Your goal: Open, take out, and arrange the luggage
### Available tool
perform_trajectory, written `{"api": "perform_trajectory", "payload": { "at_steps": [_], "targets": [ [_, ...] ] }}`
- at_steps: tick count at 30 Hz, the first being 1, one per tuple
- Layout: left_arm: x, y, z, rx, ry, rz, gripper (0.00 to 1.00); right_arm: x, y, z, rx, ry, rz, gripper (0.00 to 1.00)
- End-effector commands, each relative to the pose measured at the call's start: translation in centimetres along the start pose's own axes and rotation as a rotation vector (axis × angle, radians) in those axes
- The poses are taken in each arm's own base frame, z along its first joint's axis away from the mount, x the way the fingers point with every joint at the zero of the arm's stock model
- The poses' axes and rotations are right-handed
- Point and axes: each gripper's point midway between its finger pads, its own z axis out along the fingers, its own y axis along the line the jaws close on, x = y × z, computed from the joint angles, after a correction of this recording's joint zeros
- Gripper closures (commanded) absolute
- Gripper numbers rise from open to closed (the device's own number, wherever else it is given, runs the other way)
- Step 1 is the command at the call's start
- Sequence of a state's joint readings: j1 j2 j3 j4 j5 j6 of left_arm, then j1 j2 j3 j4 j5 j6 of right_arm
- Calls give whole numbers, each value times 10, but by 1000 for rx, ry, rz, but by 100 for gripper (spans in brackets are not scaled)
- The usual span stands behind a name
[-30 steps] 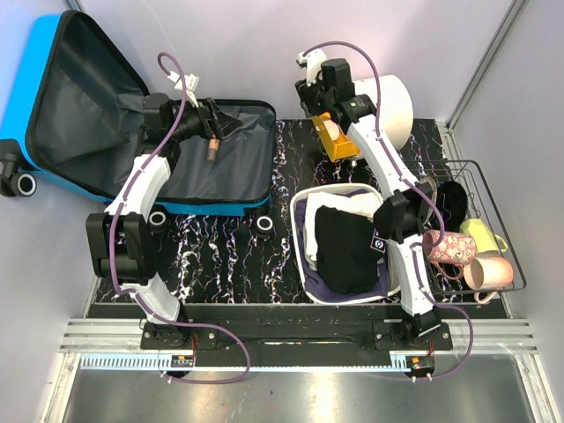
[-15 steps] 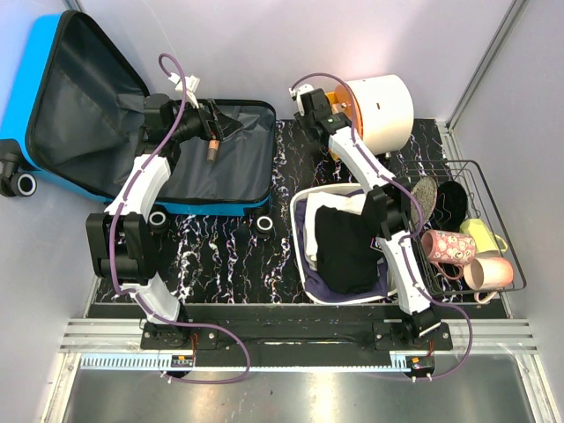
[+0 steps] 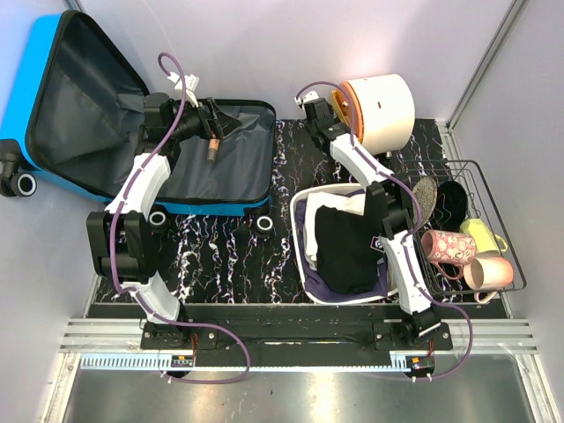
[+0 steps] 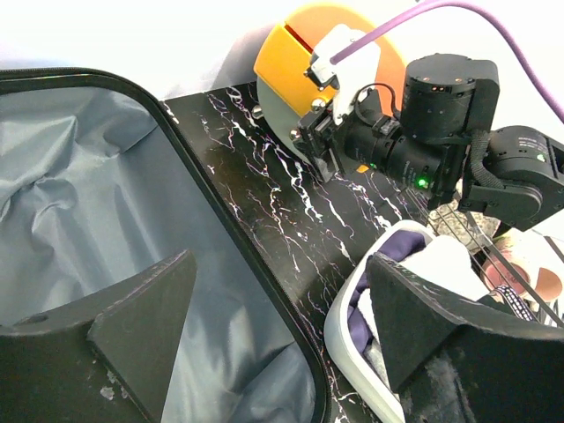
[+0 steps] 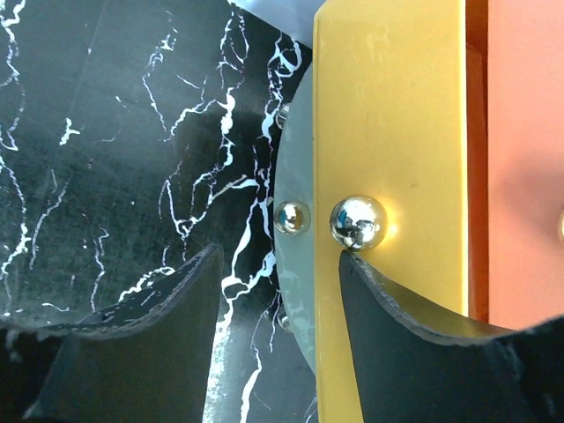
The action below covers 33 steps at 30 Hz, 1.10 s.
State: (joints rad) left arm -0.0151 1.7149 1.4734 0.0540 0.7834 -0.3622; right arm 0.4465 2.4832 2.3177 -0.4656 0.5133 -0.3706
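Observation:
The luggage (image 3: pixel 225 172) is a bright blue suitcase lying open at the left, its lid (image 3: pixel 79 97) leaning on the wall and its grey lining (image 4: pixel 79 203) bare. My left gripper (image 3: pixel 214 126) hovers over the right rim of the lower half, open and empty (image 4: pixel 280 264). My right gripper (image 3: pixel 331 113) is at the back of the table beside the front of a white cylindrical cabinet with a yellow drawer. Its jaws (image 5: pixel 280 254) stand apart astride the cabinet's grey edge (image 5: pixel 295 167). One fingertip (image 5: pixel 352 264) rests against the yellow drawer (image 5: pixel 388 132).
The cabinet's white body (image 3: pixel 383 110) stands behind the drawer. A white basin (image 3: pixel 297 236) with dark and white clothing sits at centre right. A wire basket (image 3: pixel 520 264) of mugs and bowls is at the right edge. The suitcase wheels (image 3: pixel 264 226) stick out onto the black marbled table (image 3: pixel 220 256).
My right gripper pushed the yellow drawer into the white cylinder, and its jaws have widened. The left arm has not moved.

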Motion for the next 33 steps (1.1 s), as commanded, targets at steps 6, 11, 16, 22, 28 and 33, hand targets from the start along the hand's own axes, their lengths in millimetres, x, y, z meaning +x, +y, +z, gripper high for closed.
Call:
{"api": "perform_trajectory", "payload": {
  "at_steps": [6,11,16,22,28,33],
  "targets": [
    [-26,0,-2,-15,-58,59,18,-29,-69,-25,48,-89,83,32],
    [-27,0,-1,-13,-60,53,18,-36,-55,-34,-76,-125,51,30],
    [-26,-8,-2,20,-54,52,18,-53,-7,-85,-466,-253,-88,24],
    [-22,-19,-1,61,-43,77,18,-97,-7,-130,-483,-459,-371,23],
    [-20,-18,1,56,-39,69,18,-126,-49,-122,-64,-551,-657,27],
    [-19,-18,4,62,-33,69,18,-141,-75,-118,201,-627,-790,28]
  ]
}}
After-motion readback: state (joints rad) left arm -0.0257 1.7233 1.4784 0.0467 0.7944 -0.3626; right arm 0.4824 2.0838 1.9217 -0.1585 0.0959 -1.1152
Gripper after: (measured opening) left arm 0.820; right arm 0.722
